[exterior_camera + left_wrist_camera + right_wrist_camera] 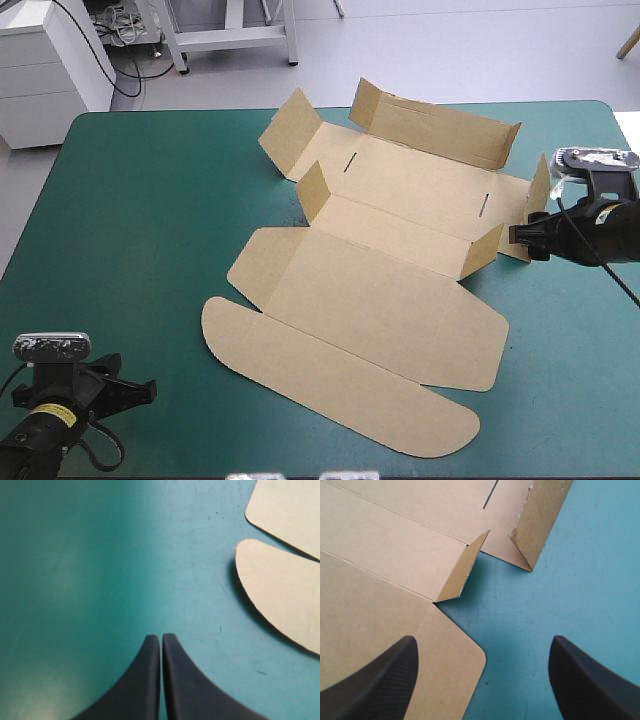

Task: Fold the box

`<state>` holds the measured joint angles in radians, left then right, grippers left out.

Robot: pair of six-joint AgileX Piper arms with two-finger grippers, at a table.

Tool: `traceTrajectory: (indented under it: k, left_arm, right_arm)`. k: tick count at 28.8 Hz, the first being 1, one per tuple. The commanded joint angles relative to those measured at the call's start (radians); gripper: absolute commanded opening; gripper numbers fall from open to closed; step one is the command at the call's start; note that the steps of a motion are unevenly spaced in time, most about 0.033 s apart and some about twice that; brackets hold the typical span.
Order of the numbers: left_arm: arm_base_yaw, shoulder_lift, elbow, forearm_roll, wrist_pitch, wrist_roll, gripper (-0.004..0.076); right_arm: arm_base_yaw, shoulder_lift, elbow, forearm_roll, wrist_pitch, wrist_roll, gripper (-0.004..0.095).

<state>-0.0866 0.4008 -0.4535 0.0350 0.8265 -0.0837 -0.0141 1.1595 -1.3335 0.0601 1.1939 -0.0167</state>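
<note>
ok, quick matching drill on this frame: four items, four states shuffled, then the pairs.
Items
1. left gripper
2. right gripper
3. rounded flap
4. far long wall

States
A. raised, along the far edge of the box
B. open, at the box's right side
C. shut, over bare teal-green cover
D. lying flat, on the box's near side

Pairs: 1-C, 2-B, 3-D, 4-A

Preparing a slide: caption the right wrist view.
Open right tool over the brown box's rounded corner, two flaps raised ahead.
</note>
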Motion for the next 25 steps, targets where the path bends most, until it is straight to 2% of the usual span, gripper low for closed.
traceTrajectory:
  k: [1,6,14,25]
  left_arm:
    - [0.0,0.008,-0.025,-0.004,-0.062,-0.006,-0.0008]
    - [0.0,0.008,-0.025,-0.004,-0.062,-0.006,-0.0008]
    - [0.0,0.008,-0.025,-0.004,-0.062,-0.006,-0.0008]
    - [0.0,0.008,-0.025,-0.004,-0.062,-0.006,-0.0008]
  right_arm:
    - [-0.002,0.014,-0.025,0.004,-0.038,0.017,0.0673]
    - [-0.002,0.099,-0.07,0.011,-0.025,0.032,0.0673]
    - [-0.002,0.256,-0.283,0.105,-0.025,0.034,0.067]
    - [-0.002,0.413,-0.293,0.119,-0.025,0.119,0.0669]
